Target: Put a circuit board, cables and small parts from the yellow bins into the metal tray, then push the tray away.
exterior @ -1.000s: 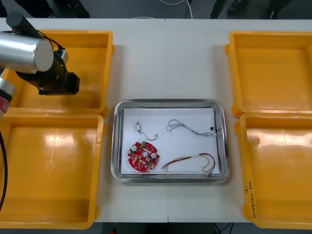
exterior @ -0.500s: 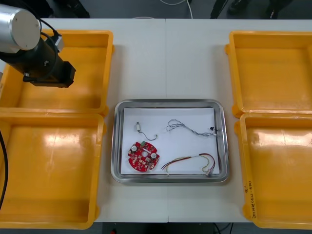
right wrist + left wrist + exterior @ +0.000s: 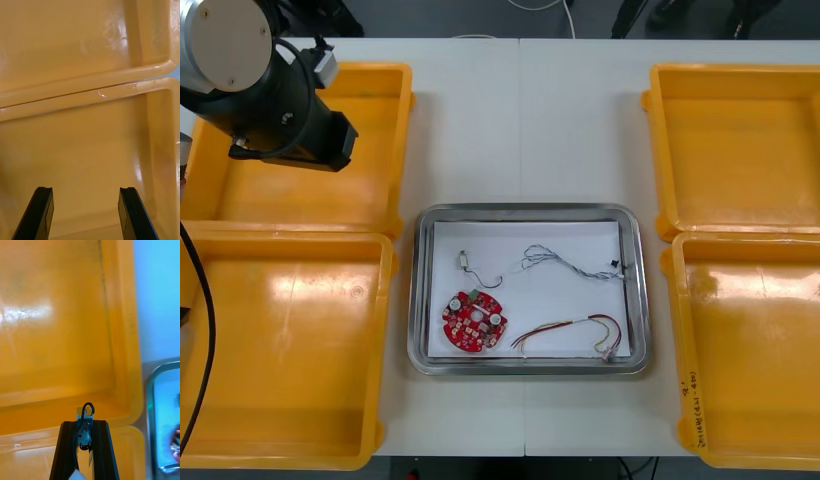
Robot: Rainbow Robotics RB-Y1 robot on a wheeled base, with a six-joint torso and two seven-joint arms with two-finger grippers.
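My left gripper (image 3: 84, 427) is shut on a small metal part (image 3: 84, 414) with a short black cable looped above it. It hangs over the inner corner of the far left yellow bin (image 3: 56, 333), close to that bin's rim and the metal tray's edge (image 3: 152, 405). In the front view the left arm (image 3: 285, 110) covers that bin (image 3: 370, 190). The metal tray (image 3: 420, 300) holds a round red circuit board (image 3: 473, 321), a twisted blue and white cable (image 3: 565, 262), a red and yellow cable (image 3: 565, 328) and a small metal part with a black lead (image 3: 468, 262). My right gripper (image 3: 87, 213) is open over a right bin (image 3: 86, 150).
Two yellow bins stand at each side: near left (image 3: 280, 350), far right (image 3: 735, 150), near right (image 3: 745, 350). The rim between the two right bins (image 3: 75, 95) runs ahead of the right fingers. Bare table (image 3: 520, 120) lies beyond the tray.
The left arm has swung over the far left bin, its wrist ending farther right and nearer the tray side. The things in the tray have not moved.
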